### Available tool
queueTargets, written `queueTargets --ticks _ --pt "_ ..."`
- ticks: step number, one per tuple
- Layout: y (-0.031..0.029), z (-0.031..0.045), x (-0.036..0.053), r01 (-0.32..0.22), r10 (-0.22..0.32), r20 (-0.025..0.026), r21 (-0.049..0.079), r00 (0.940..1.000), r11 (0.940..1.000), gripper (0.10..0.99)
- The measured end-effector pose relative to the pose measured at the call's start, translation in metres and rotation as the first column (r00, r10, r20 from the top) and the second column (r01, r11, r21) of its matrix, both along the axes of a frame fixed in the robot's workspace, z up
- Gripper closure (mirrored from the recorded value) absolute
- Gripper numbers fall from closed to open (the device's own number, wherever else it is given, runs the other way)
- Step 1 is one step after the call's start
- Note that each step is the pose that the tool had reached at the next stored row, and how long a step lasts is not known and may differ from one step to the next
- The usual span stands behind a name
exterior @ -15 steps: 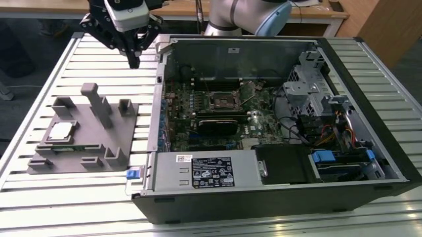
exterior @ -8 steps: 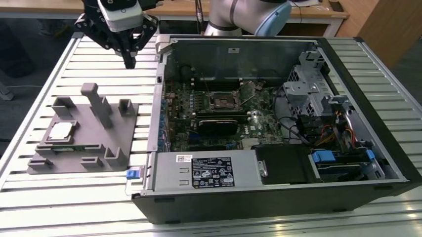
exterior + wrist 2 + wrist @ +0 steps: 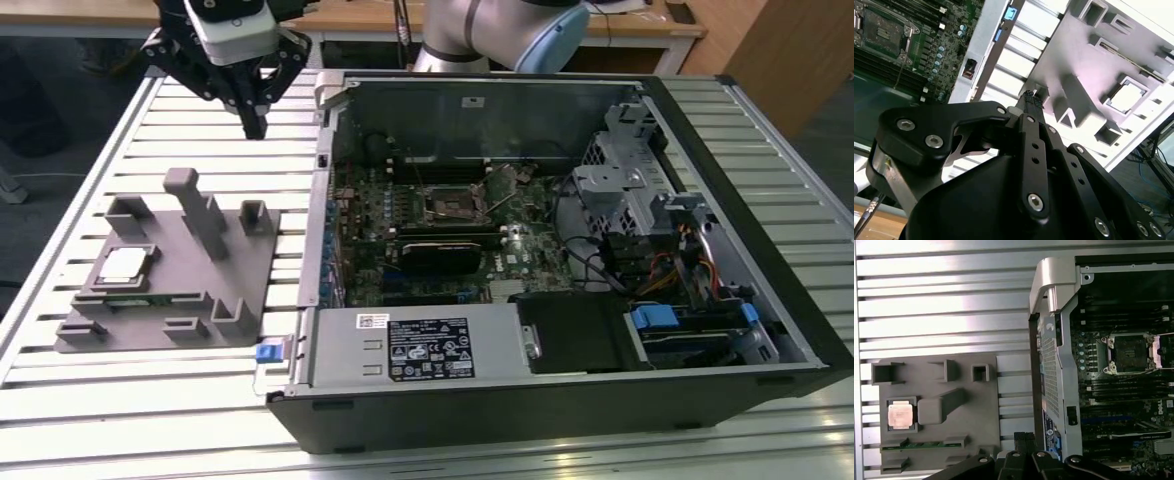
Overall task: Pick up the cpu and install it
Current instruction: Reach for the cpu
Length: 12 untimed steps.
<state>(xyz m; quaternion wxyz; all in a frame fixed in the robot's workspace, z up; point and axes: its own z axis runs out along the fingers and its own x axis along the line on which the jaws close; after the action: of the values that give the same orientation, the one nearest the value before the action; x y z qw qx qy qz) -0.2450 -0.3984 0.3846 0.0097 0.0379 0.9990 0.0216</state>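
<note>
We see the cpu [image 3: 123, 264] lying flat, silvery top up, in a square pocket of the grey fixture [image 3: 171, 285] on the surface [image 3: 80, 390]. It is well apart from the hand [image 3: 252, 127], which hangs beside the open computer case [image 3: 534, 420] with its fingers pressed together on nothing. We judge the cpu light, stiff and thin, with a slick lid and a delicate underside, so we would take it gently by two opposite edges. Being square it has no long axis; its sides run parallel to the pocket walls, and we cannot tell which corner is marked.
</note>
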Motion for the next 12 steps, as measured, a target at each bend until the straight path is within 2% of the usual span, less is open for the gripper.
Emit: queueTargets --ticks 12 --pt "0.0013 -0.0009 -0.0164 0.0 0.0 -0.0006 0.0 1.0 1.0 0.98"
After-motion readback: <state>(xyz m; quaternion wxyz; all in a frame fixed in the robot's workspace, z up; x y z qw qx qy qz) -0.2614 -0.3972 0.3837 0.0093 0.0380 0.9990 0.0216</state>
